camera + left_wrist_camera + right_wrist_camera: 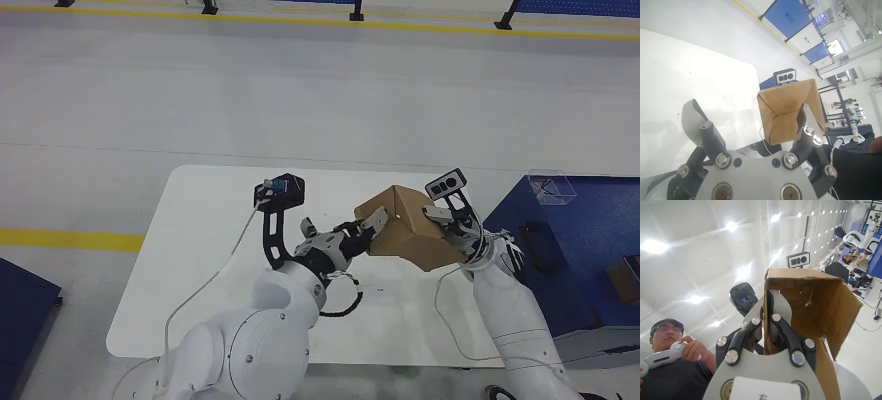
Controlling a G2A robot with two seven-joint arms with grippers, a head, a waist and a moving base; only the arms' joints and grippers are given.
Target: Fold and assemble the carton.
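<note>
A brown carton (405, 225) is held tilted above the white table (200, 260), between the two arms. My right gripper (765, 306) is shut on one side wall of the carton (825, 306), one finger inside the open end and one outside. The top view has this gripper (447, 226) at the carton's right side. My left gripper (748, 106) is open at the carton's folded, closed end (785, 106). One of its fingers (806, 117) lies in front of that end; I cannot tell whether it touches. In the top view it (360, 228) is at the carton's left side.
A black cable loop (345, 300) hangs from my left arm's wrist, above the table. Right of the table stands a blue surface (590, 240) with a clear plastic container (550, 188). The table's left half (687, 66) is bare.
</note>
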